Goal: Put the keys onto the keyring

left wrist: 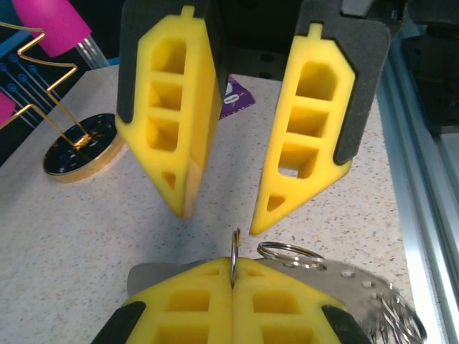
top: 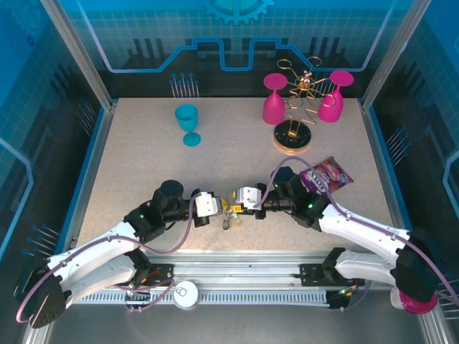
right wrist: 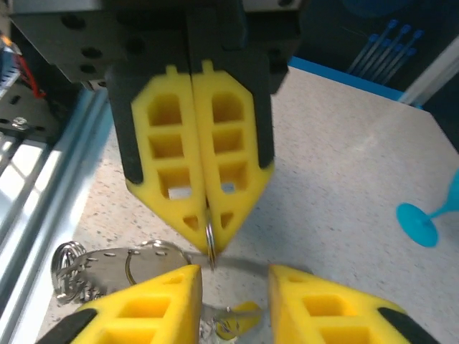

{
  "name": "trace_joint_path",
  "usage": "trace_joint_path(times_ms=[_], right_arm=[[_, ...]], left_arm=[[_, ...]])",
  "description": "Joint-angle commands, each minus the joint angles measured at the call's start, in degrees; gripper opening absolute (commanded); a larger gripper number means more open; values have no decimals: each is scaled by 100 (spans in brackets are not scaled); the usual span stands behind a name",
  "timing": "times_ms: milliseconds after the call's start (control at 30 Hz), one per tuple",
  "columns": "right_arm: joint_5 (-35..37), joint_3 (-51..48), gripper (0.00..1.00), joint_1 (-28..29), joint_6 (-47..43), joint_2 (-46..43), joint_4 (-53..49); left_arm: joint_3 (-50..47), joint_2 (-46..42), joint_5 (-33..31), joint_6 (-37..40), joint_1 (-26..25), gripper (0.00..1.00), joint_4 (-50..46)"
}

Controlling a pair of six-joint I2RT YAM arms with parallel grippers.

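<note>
Left wrist view, left hand [left wrist: 233, 276] clamped on thin keyring [left wrist: 234, 247], right hand [left wrist: 220, 220] opposite, fingers apart

The left fingers [left wrist: 190, 304] are pinching a thin metal ring [left wrist: 234, 251] upright; opposite them, the right fingers [left wrist: 308, 143] are standing apart.
</note>
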Motion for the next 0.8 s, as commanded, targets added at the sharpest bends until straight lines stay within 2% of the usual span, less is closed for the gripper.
trace_joint_path(times_ms=[0, 67, 167, 233, 367, 533, 633, 767], right_arm=[[1034, -235, 39, -9, 406, -316, 61], [1606, -403, 45, -62, 1151, -467, 516], [2135, -486, 40, -91, 2148, -424, 903], [2168, -434, 36, -85, 2577, -259, 888], [2114, -128, 32, 110, 3325, 165, 493], [2159, 569, 29, 429, 4550, 823, -725], [2356, 873, 27, 647, 5097, 1242, -1210], [2561, 836, 27, 1090, 5464, 1651, -863]], left_arm=[[244, -210, -423, 68, -26, 0, -128], [266, -328, -701, -22, -21, 0, -257], [292, -519, -1198, -276, -27, 0, -360], [303, -610, -1474, -392, -25, 0, -393], [470, -573, -2112, -697, 4, 0, -444], [603, -305, -2999, -1005, 219, 0, -170], [694, -59, -2951, -1341, 630, 0, 84], [872, 378, -2518, -1708, 1152, 0, 347]])
